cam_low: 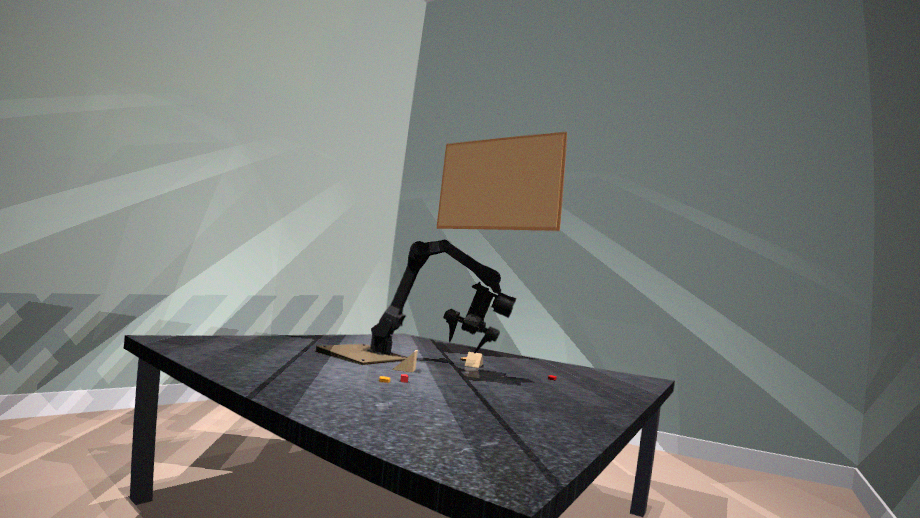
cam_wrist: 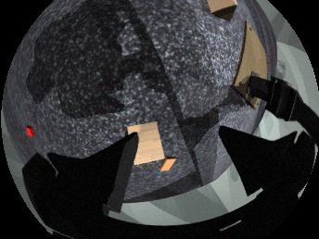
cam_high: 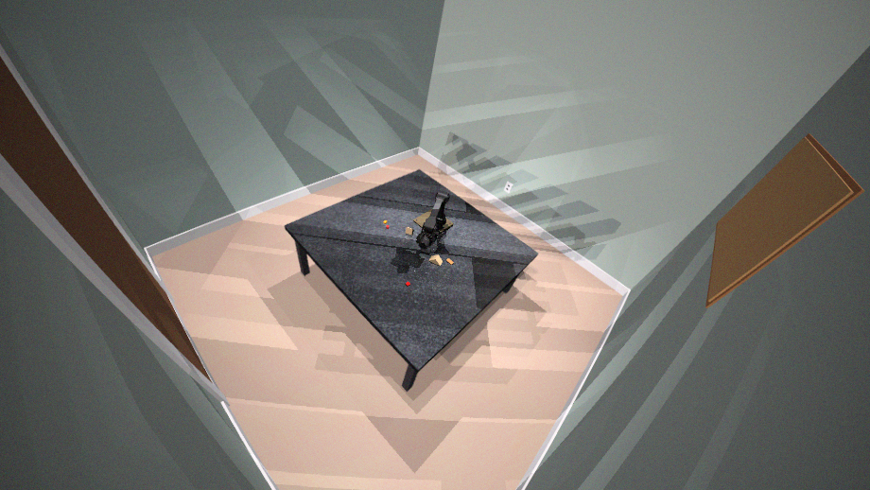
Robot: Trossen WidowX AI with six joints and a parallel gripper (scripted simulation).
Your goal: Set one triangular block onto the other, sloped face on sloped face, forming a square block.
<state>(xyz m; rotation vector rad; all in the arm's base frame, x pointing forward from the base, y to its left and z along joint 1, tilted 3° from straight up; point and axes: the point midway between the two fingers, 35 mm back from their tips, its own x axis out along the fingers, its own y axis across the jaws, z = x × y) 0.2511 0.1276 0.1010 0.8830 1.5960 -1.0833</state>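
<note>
One triangular block (cam_high: 435, 259) (cam_low: 473, 360) (cam_wrist: 148, 145), pale wood, lies on the black table (cam_high: 365, 268) (cam_low: 386, 418). Its near face looks square in the wrist view; which face is the sloped one is hard to tell. The other triangular block (cam_high: 408, 230) (cam_low: 409, 362) (cam_wrist: 223, 7) stands apart, nearer the arm's base, with a sloped side showing in the exterior view. My gripper (cam_low: 464, 346) (cam_wrist: 180, 132) is open and empty above the first block. One fingertip overlaps that block's edge in the wrist view; whether they touch is unclear.
A small orange piece (cam_high: 449, 261) (cam_wrist: 168, 164) lies close beside the first block. A red piece (cam_high: 387, 227) (cam_low: 404, 378) and a yellow one (cam_high: 385, 221) (cam_low: 384, 379) lie beyond the second block. Another red piece (cam_high: 408, 283) (cam_low: 551, 377) (cam_wrist: 30, 132) lies apart. The arm stands on a tan board (cam_low: 347, 352) (cam_wrist: 252, 56).
</note>
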